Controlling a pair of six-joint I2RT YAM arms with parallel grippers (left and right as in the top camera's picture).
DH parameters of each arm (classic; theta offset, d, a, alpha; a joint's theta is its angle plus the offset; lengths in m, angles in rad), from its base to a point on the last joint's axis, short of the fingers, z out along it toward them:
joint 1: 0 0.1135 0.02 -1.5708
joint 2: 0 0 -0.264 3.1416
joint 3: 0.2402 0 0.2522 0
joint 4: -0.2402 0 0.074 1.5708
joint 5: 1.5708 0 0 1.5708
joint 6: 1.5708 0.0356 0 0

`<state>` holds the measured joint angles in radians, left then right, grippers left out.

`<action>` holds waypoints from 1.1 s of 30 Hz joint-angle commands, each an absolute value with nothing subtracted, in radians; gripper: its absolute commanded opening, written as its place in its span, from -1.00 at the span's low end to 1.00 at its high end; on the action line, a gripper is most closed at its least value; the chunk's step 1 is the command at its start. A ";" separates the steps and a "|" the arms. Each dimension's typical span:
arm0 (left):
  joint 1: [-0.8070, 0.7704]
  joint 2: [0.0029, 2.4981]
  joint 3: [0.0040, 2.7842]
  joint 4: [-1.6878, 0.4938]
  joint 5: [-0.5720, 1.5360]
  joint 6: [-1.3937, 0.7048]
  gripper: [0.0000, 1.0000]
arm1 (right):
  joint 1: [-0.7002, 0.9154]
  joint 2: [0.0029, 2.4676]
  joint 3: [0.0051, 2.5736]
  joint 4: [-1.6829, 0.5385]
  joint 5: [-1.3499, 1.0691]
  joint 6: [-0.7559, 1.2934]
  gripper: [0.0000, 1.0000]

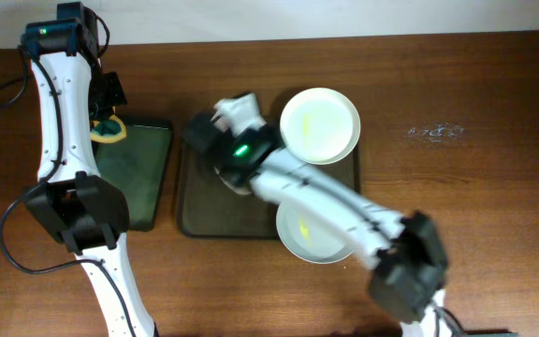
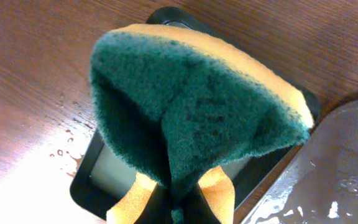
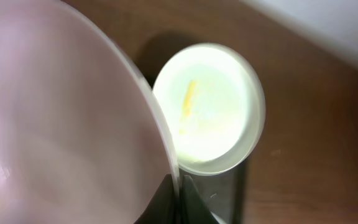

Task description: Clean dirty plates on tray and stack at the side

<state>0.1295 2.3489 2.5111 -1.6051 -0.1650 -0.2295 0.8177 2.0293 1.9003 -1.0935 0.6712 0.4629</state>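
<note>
Over the left part of the brown tray (image 1: 204, 220), the right gripper (image 3: 179, 196) is clamped on the rim of a tilted plate (image 3: 61, 124). In the right wrist view the pale plate fills the left side, and its edge runs down into the dark fingers at the bottom. From overhead this plate is almost wholly hidden under the right arm.

A second plate, the far plate (image 1: 319, 124), lies flat on the tray's upper right corner, just beside the gripper and not touching it. It is white with a faint yellow streak across its middle. The near plate (image 1: 312, 236) sits at the tray's lower edge and hangs partly over the rim onto the table (image 1: 494, 206). The arm crosses above it, and a yellowish smear shows on it.

At the left, well apart from all three plates, the left gripper (image 2: 173, 208) is pinched shut on a sponge (image 2: 191, 106). The sponge is folded, with its green scrubbing face outward and a yellow layer along the top edge. It hangs above a small black dish (image 2: 86, 180), beside the black tray (image 1: 138, 178), whose surface looks wet. Water drops speckle the wood next to the dish.

Pale scuffed marks (image 1: 433, 132) on the table to the right are too small to read.
</note>
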 commanded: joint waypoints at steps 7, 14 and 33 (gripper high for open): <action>0.115 2.345 2.521 -1.610 -0.146 -0.229 -1.00 | -0.010 1.807 1.916 -1.314 -0.278 0.239 -0.91; 0.114 2.345 2.521 -1.610 -0.145 -0.208 -1.00 | -0.375 1.808 1.615 -1.209 -0.088 0.239 -0.92; 0.114 2.345 2.521 -1.606 -0.145 -0.185 -1.00 | -0.339 1.765 1.486 -1.227 -0.387 0.028 0.03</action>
